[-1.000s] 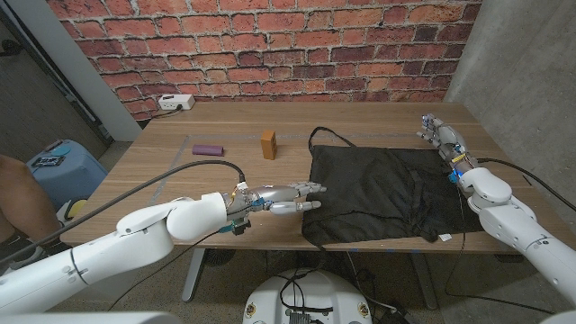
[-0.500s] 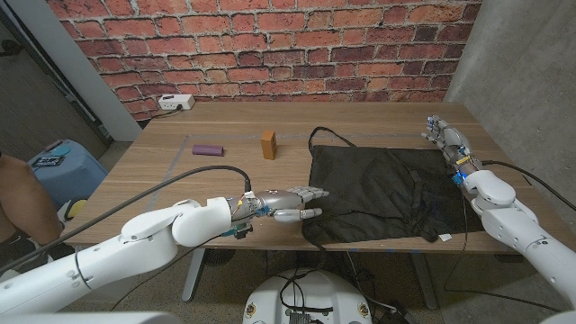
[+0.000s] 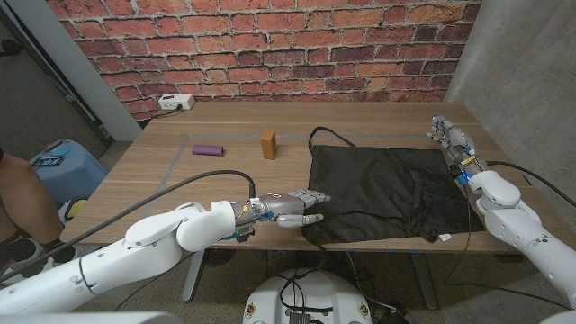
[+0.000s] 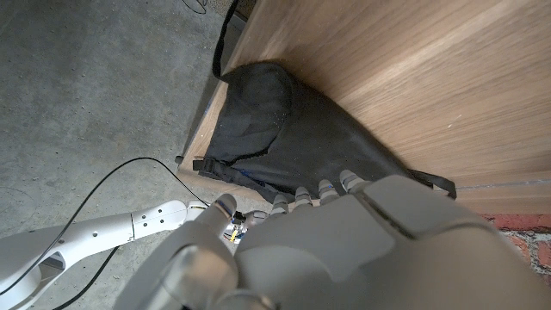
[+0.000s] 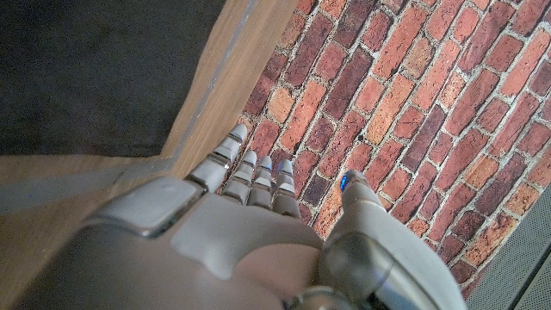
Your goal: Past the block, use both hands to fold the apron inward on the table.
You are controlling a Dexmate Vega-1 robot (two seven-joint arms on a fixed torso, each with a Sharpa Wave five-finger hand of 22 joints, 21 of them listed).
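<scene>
Both hands empty, fingers released: left hand (image 3: 292,208) nears apron (image 3: 387,193) at 9 o'clock; we risk snagging its strap (image 3: 326,132).

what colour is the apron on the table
Black; the apron shows best in the head view.

Indoor test or lab space, workshop feel. Exposed red brick wall (image 3: 261,45) behind a wooden surface (image 3: 180,162); bare concrete wall (image 3: 522,63) on one side, concrete floor (image 4: 77,103). White power strip (image 3: 176,102) at the surface's back edge, loose cables (image 3: 135,202), blue stool (image 3: 56,166).
</scene>
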